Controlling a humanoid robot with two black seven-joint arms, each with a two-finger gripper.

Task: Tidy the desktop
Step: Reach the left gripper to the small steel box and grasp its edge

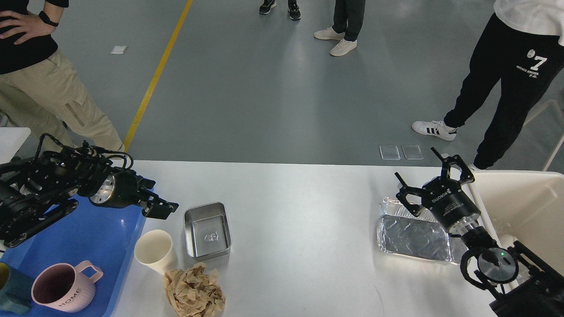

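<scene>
Head view looks down on the white desk (299, 202), which fills the lower part of the picture, its far edge running across the middle with grey floor (264, 88) beyond. The left tool (161, 206) hangs at the desk's left side, just over the right edge of a blue tray (105, 237); its two dark fingers are parted, though how far cannot be told, and nothing shows between them. The right tool (434, 178) hovers with its fingers spread wide apart and empty, over the far end of a foil tray (410, 237) that lies flat on the desk near the right edge. Just right of that arm stands a beige bin (524, 202). In the blue tray sits a pink mug (64, 286) marked HOME, upright, handle toward the right, with a dark teal thing (11, 286) at the picture's left edge beside it. On the bare desk just right of the blue tray stands a cream paper cup (153, 251), upright and open. Next to it on the right lies a rectangular metal tin (207, 230), open side up. In front of cup and tin, touching or nearly touching the cup's base, lies a crumpled wad of brown paper (194, 291). People's legs and shoes stand on the floor behind.
</scene>
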